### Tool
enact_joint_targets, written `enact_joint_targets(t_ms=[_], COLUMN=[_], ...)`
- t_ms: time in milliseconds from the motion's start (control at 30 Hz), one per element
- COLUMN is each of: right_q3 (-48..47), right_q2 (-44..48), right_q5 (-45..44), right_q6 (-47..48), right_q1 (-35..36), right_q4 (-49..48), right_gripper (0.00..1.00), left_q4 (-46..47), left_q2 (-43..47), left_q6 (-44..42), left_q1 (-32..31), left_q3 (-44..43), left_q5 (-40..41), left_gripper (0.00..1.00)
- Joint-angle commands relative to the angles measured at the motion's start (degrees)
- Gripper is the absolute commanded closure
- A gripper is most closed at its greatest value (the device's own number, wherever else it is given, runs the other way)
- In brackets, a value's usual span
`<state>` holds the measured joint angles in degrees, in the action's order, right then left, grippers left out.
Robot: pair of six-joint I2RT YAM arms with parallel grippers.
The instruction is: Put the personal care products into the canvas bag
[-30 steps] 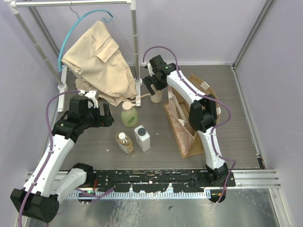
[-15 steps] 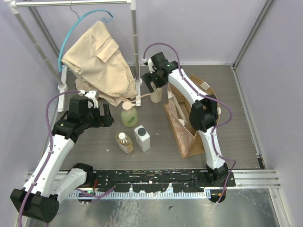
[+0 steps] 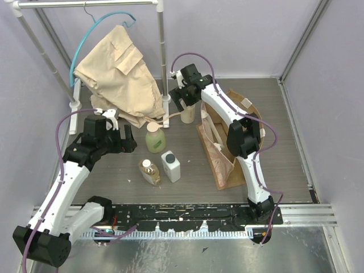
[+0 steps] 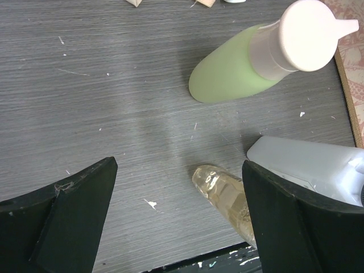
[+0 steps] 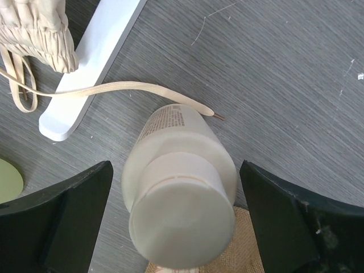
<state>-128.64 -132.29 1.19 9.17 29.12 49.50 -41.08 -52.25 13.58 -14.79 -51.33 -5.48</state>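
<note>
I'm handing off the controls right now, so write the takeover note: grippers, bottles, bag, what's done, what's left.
Left gripper: open, empty, above the table near the green-yellow bottle, amber bottle and white rectangular bottle.
Right gripper: open, straddling the cream bottle by the rack foot, not closed on it.
Canvas bag: upright on the right, under the right arm.
Done: nothing bagged; all four bottles stand on the table.
Left: grasp the cream bottle, bag it, then the other three.
</note>
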Motion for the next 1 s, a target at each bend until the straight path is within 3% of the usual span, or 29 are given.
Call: enact_joint_targets(t_ms=[0,500,633,967], right_q3=[1.31,9.43,10.46,16.48], right_q2=[-0.45,3.02,4.13,10.5], right_q5=[0.31,-0.22,-0.94,-0.44], right_q6=[0.67,1.29,0.73,-0.95], right_q1=[-0.12,-0.06,-0.03,-0.05], right_q4=[-2.9,-9.4,-9.41,-13.32], right_gripper=[0.0,0.05,0.0,0.0], left_q4=[-0.23,0.73,0.82,0.38], left_q2=[-0.41,-1.12,-0.99,-0.2], left_q6=[0.04,0.17,0.28,0.31], left_q1=[0.03,0.0,0.01,-0.03], left_q3=[-1.47,-0.78,-0.48,-0.26], left_q5=[-0.85,-1.27,-1.38,-1.33], left_gripper=[0.02,0.02,0.02,0.02])
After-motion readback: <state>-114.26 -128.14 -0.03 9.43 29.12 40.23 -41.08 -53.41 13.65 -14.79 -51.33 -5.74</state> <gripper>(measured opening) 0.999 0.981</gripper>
